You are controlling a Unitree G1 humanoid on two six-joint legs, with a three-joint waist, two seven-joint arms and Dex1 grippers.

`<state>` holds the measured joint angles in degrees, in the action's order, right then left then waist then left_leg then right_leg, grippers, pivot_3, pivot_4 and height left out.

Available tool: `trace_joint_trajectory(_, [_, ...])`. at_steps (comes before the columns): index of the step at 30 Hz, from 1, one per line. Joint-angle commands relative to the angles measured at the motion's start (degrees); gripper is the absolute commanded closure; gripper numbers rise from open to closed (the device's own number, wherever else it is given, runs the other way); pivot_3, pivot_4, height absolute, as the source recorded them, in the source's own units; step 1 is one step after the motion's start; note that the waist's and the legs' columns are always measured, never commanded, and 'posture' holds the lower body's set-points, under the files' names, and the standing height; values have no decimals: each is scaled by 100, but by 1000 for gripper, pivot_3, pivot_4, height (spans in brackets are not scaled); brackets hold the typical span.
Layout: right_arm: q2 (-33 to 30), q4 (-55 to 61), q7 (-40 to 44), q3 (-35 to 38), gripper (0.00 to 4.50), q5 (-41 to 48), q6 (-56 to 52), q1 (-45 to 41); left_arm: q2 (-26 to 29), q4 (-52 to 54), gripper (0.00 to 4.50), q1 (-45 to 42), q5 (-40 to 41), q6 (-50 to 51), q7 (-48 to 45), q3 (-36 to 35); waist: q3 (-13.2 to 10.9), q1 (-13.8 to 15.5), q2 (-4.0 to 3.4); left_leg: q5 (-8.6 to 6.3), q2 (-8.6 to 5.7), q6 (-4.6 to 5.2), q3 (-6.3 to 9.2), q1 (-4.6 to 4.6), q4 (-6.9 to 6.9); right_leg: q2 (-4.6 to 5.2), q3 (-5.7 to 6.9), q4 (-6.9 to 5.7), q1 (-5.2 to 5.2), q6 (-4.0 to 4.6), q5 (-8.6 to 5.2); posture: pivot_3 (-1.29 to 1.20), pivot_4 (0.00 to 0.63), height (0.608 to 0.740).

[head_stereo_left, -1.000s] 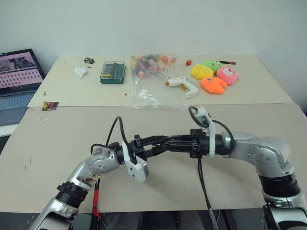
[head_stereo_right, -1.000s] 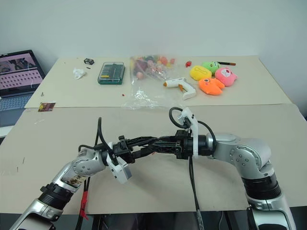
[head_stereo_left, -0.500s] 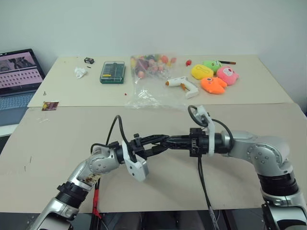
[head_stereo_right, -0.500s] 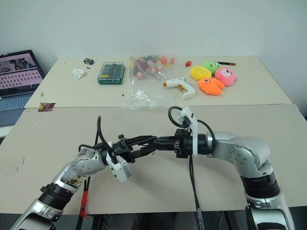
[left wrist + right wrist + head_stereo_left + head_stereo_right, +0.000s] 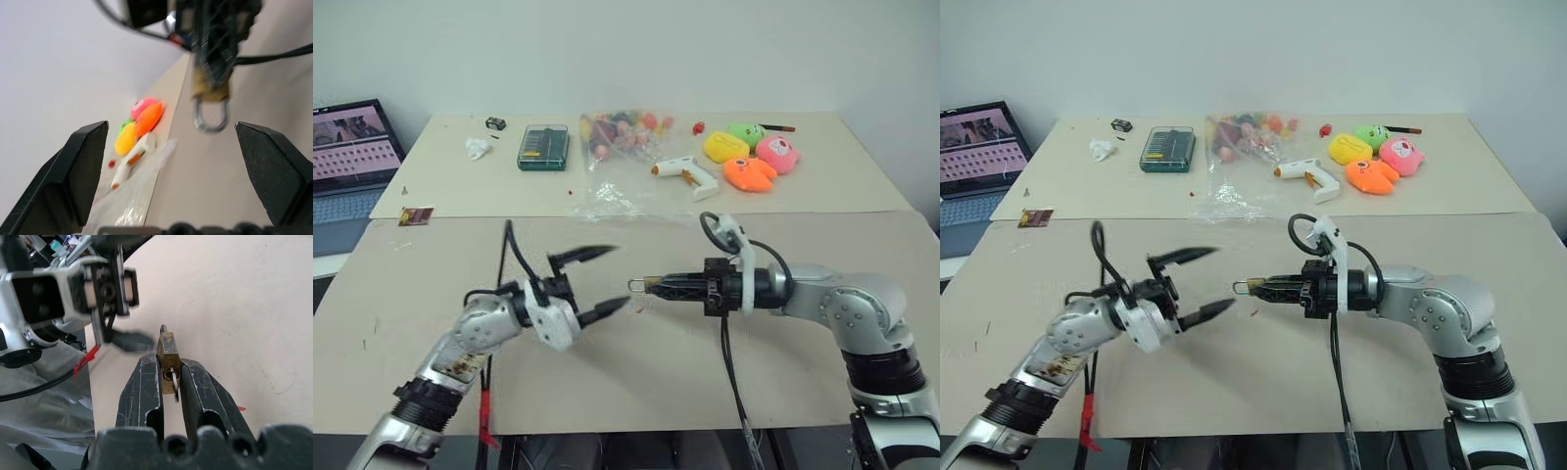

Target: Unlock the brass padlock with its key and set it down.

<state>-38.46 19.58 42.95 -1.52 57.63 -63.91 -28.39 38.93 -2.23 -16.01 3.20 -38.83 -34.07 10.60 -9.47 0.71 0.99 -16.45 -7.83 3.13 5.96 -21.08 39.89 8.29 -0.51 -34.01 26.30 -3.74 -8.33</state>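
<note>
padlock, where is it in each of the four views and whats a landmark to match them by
Left eye view: padlock mid-picture, at the right gripper tips, shackle toward the open left gripper.
Right eye view: same spot, slightly left of centre.
Left wrist view: upper right, shackle hanging down.
Right wrist view: centre, clamped between the fingers.
Shared landmark: the right gripper holding it.

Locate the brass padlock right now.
The brass padlock sits clamped in the right gripper, held above the near table, its shackle pointing toward the open left gripper.
</note>
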Motion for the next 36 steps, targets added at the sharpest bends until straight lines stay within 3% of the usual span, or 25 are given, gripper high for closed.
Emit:
trace_joint_trajectory(1, [-247, 662, 534, 427, 4357, 511, 105, 93, -9, -265, 63, -130, 1029, 1069, -555, -283, 0, -4, 0, 0, 0, 0, 0, 0, 0, -1, -1, 0, 0, 0, 0, 0, 150, 740])
trace_joint_trajectory(2, [-268, 712, 576, 485, 4357, 587, 116, 80, -42, -229, 63, -121, 1216, 1308, -716, -276, 0, -10, 0, 0, 0, 1, 0, 0, 0, -1, -1, 1, 1, 0, 0, 0, 150, 740])
trace_joint_trajectory(5, [-299, 787, 598, 610, 4357, 712, 144, -11, -93, 380, 701, 33, 2155, 2598, -1367, -59, 0, -34, 1, -2, 0, 4, -1, -1, 1, -1, -2, 1, 0, -1, 0, 0, 150, 740])
trace_joint_trajectory(9, [-312, 772, 591, 711, 4357, 724, 207, -96, -61, 1478, 2278, 221, 3482, 4567, -1676, 90, -1, -64, 2, -4, 1, 6, -1, -2, 2, -1, -2, 1, 0, -1, 0, 0, 150, 740])
trace_joint_trajectory(12, [-322, 735, 616, 714, 4357, 676, 256, -72, -160, 1881, 3246, 207, 4019, 5393, -1556, -49, -1, -71, 2, -4, 2, 6, -1, -1, 1, -1, -3, -1, 0, -1, 0, 0, 150, 740])
trace_joint_trajectory(14, [-331, 712, 647, 704, 4357, 622, 313, -5, -270, 2120, 4179, 128, 4628, 6079, -1347, -191, -1, -71, 2, -3, 3, 3, -1, 1, 0, -3, -3, -1, 0, 0, 0, 0, 150, 740])
trace_joint_trajectory(16, [-344, 711, 678, 697, 4357, 586, 356, 53, -314, 2249, 4412, 62, 4883, 6473, -1262, -300, -1, -71, 2, -2, 4, 1, -1, 2, 0, -3, -4, -1, -1, 0, 0, 0, 150, 740])
trace_joint_trajectory(21, [-329, 668, 653, 702, 4357, 566, 427, 85, -388, 2612, 4412, -97, 5308, 7256, -1011, -468, -1, -61, 2, 0, 4, -3, -1, 2, -1, -4, -6, -1, -1, 1, 0, 0, 150, 740])
trace_joint_trajectory(36, [-307, 527, 812, 389, 4357, 186, 478, -214, -547, 3000, 4412, 69, 5477, 7999, -925, -721, -1, -24, 2, -1, 4, -5, -2, 3, -2, -5, -11, 2, -1, 1, 0, 0, 150, 740])
